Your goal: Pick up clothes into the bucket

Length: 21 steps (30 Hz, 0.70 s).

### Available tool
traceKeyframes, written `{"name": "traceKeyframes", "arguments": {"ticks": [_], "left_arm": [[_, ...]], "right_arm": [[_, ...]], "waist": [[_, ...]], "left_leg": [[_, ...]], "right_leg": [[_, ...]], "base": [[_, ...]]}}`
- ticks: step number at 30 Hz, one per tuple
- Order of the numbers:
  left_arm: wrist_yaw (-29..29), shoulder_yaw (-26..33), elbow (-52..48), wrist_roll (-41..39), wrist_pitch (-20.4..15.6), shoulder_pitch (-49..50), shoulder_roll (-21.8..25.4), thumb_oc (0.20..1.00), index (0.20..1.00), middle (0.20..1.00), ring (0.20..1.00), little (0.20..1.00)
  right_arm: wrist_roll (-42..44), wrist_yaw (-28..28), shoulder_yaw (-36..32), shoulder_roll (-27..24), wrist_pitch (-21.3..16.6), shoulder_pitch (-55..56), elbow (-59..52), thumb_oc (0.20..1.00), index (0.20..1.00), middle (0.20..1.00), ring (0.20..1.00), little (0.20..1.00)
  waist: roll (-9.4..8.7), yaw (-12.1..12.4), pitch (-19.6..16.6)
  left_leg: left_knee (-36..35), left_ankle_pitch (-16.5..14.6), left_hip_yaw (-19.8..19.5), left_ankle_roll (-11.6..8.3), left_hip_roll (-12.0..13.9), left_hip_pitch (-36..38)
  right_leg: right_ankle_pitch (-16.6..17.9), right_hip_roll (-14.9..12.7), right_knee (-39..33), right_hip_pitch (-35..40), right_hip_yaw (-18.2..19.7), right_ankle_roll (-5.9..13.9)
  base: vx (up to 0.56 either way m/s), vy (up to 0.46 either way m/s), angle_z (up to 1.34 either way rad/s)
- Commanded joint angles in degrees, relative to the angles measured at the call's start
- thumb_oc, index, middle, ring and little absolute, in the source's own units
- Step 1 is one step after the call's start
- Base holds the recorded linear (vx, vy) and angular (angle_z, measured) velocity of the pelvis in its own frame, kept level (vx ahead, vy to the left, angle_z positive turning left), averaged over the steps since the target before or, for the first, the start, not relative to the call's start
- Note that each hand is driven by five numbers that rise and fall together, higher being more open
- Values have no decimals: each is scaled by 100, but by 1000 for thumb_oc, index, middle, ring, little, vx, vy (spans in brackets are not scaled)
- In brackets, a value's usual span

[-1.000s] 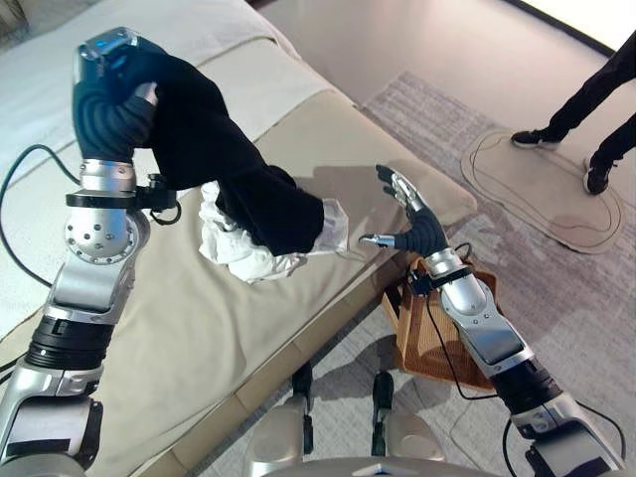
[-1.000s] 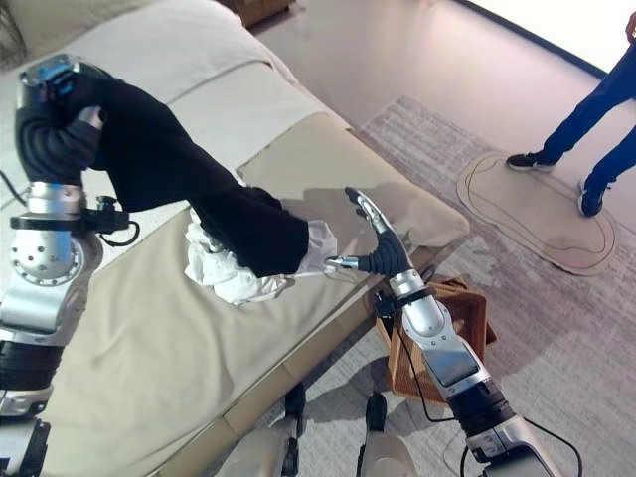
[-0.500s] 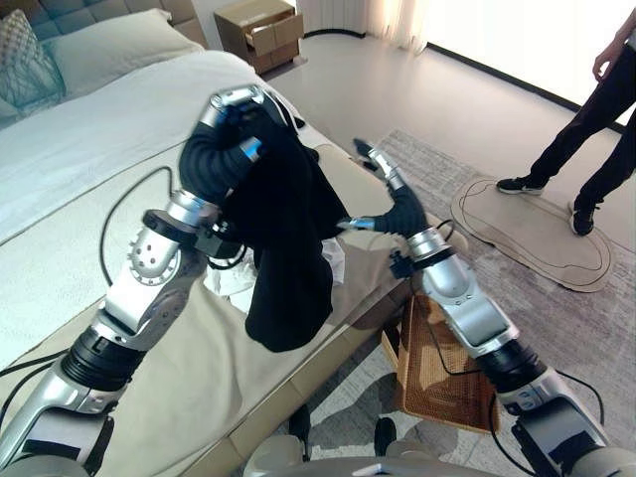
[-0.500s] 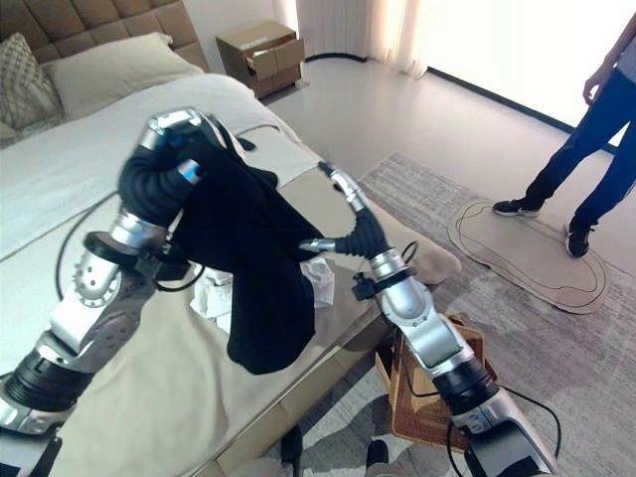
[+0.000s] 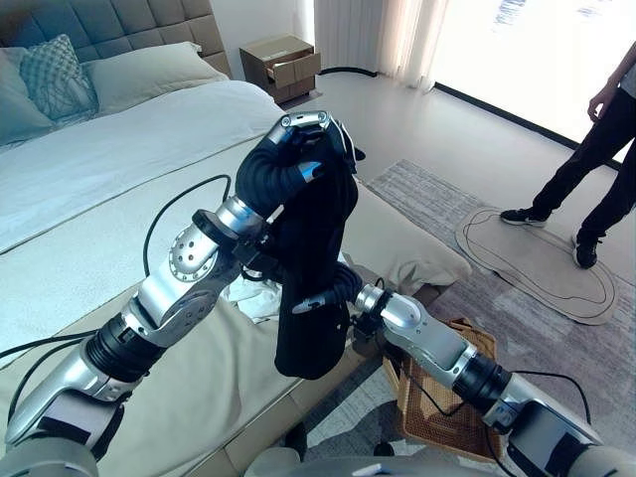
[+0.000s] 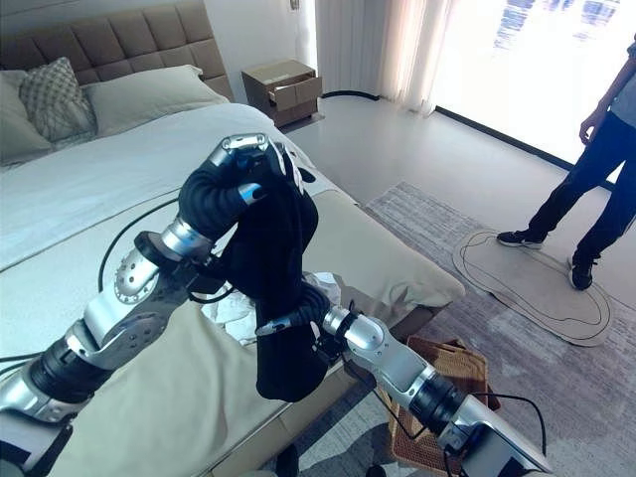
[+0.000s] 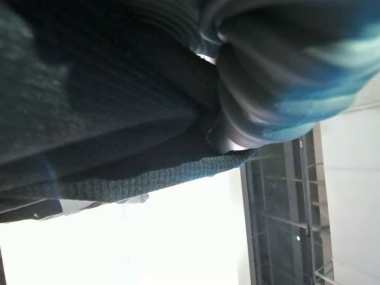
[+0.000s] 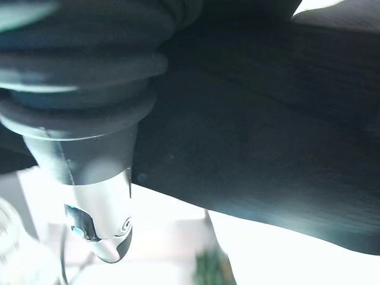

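Observation:
My left hand (image 5: 290, 164) is raised above the foot of the bed, shut on a black garment (image 5: 313, 258) that hangs straight down from it. The dark knit (image 7: 89, 107) fills the space beside that hand in the left wrist view. My right hand (image 5: 336, 288) sits against the middle of the hanging cloth and is partly hidden behind it. The black cloth (image 8: 267, 148) lies right across it in the right wrist view. A white garment (image 5: 250, 298) lies crumpled on the bed behind the black one. The brown wicker basket (image 5: 452, 383) stands on the floor below my right arm.
The beige bed cover (image 5: 407, 253) ends just left of the basket. A person (image 5: 606, 129) stands on an oval mat (image 5: 542, 253) at the far right. A wooden nightstand (image 5: 283, 65) and pillows (image 5: 60, 79) are at the bed's head.
The camera has tilted up. My left hand has lifted the black garment off the bed, so it now hangs free. My right hand has moved in from beside it to against the cloth.

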Motion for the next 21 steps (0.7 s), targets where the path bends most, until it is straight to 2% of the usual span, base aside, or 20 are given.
{"name": "traceKeyframes", "arguments": {"ticks": [1,2,3,8,13,14,15,16,17,21], "left_arm": [[82,75,281,-73,-495,-1032,-87,200,200,200,200,200],[81,75,283,-73,-496,-1036,-88,200,200,200,200,200],[80,114,323,-71,-507,-1055,-92,200,200,200,200,200],[88,327,266,-120,-499,-901,-185,200,200,200,200,200],[158,889,136,-59,-452,-344,-318,200,200,200,200,200],[159,886,130,-57,-449,-338,-322,200,200,200,200,200],[148,1114,101,-85,-437,-49,-383,200,200,200,200,200],[149,1112,94,-83,-433,-41,-389,200,200,200,200,200],[134,1253,92,-95,-416,153,-450,200,200,200,200,200],[151,1685,143,-94,-396,685,-627,200,200,200,200,200]], "right_arm": [[581,510,343,13,44,-651,-79,555,555,555,555,555],[583,510,343,10,44,-654,-80,438,438,438,438,438],[578,547,345,-146,23,-726,-126,200,200,200,200,200],[328,405,61,-285,-92,-567,-157,200,200,200,200,200],[-241,-133,-1198,-509,-359,149,-543,200,200,200,200,200],[-244,-136,-1202,-515,-354,163,-554,200,200,200,200,200],[-313,-400,-1782,-660,-438,395,-623,200,200,200,200,200],[-314,-403,-1788,-668,-430,411,-639,200,200,200,200,200],[-360,-541,-2179,-736,-515,541,-665,200,200,200,200,200],[-177,-932,-3056,-852,-711,754,-776,200,200,200,200,200]], "waist": [[-328,174,-14],[-326,171,-10],[-340,176,-17],[-333,134,-48],[-319,41,-151],[-317,46,-154],[-324,16,-187],[-320,22,-190],[-327,-1,-222],[-339,-18,-270]], "left_leg": [[200,-601,127,-8,-121,367],[200,-601,124,-8,-121,368],[194,-600,111,-5,-124,371],[198,-614,142,0,-116,389],[194,-657,195,19,-98,446],[194,-659,196,19,-97,451],[193,-668,211,21,-94,474],[193,-671,212,21,-93,479],[187,-685,229,21,-86,499],[168,-707,248,21,-70,552]], "right_leg": [[-203,-285,711,-475,101,137],[-204,-285,711,-472,98,137],[-198,-292,702,-459,78,146],[-185,-293,672,-437,96,161],[-198,-285,616,-377,138,171],[-199,-284,616,-373,138,171],[-209,-277,608,-344,141,167],[-211,-276,608,-340,142,167],[-225,-274,596,-319,149,164],[-240,-267,570,-270,154,151]], "base": [[-5,-7,18],[1,-7,16],[4,-2,15],[4,2,3],[7,2,0],[28,10,-4],[17,7,-3],[34,7,-3],[0,0,0],[20,1,-3]]}}
